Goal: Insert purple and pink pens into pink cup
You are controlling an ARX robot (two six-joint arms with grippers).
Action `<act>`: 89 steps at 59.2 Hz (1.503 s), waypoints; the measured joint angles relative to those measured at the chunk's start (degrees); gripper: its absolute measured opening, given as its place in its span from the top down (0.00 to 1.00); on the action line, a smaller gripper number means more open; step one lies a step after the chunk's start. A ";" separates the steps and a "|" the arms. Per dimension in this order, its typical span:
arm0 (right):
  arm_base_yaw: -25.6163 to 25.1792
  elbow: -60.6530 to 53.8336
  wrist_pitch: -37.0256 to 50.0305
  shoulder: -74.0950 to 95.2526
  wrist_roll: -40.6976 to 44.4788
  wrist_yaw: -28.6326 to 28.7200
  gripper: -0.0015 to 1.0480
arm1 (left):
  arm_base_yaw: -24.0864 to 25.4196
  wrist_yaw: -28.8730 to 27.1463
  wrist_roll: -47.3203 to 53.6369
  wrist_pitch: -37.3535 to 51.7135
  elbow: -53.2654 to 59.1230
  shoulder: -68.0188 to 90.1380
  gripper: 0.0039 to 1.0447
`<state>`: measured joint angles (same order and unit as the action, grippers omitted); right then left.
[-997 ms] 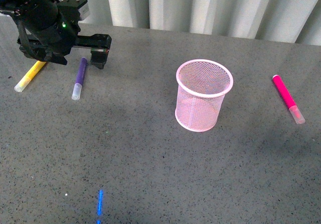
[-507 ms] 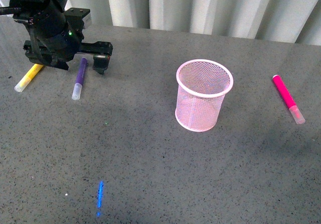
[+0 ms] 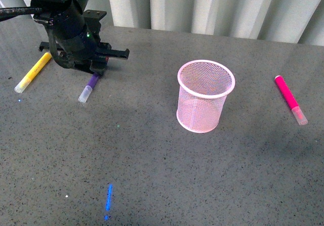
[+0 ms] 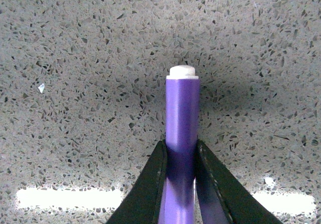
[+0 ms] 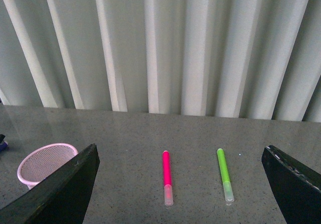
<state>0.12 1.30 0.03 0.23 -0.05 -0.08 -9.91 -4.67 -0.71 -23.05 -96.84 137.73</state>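
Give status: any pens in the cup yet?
Done: nothing; the pink cup is empty. In hand: the left pincer is closed on the purple pen. To do: carry it over and drop it in, then fetch the pink pen lying right of the cup.

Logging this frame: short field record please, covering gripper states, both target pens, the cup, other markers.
left gripper: shut on the purple pen, a finger each side of its barrel
right gripper: open, holding nothing
purple pen: left of the pink cup; lifted or not, cannot tell
pink pen: lying on the table, right of the cup
pink cup: upright, no pens inside
other markers: yellow marker far left; green marker beside the pink pen
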 joint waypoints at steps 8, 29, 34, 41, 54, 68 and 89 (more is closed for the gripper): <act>0.00 0.00 0.00 0.00 0.00 0.00 0.07 | 0.04 0.09 0.02 1.68 2.47 -1.40 0.88; 0.00 0.00 0.00 0.00 0.00 0.00 0.07 | 0.35 3.58 1.40 30.16 25.88 -19.76 0.88; 0.00 0.00 0.00 0.00 0.00 0.00 0.07 | -0.83 5.35 -2.43 43.43 33.20 -27.28 0.88; 0.00 0.00 0.00 0.00 0.00 0.00 0.07 | -5.42 6.56 -9.99 60.46 43.17 -32.59 0.88; 0.00 0.00 0.00 0.00 0.00 0.00 0.07 | -15.96 3.52 -16.20 78.16 49.48 -32.33 0.88; 0.00 0.00 0.00 0.00 0.00 0.00 0.07 | -23.45 -2.99 -19.17 84.11 48.02 -26.73 0.88; 0.00 0.00 0.00 0.00 0.00 0.00 0.07 | -26.08 -4.42 -20.90 84.70 44.98 -20.68 0.88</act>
<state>0.12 1.30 0.03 0.23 -0.05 -0.08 -35.99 -9.08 -21.61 61.65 -51.86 117.05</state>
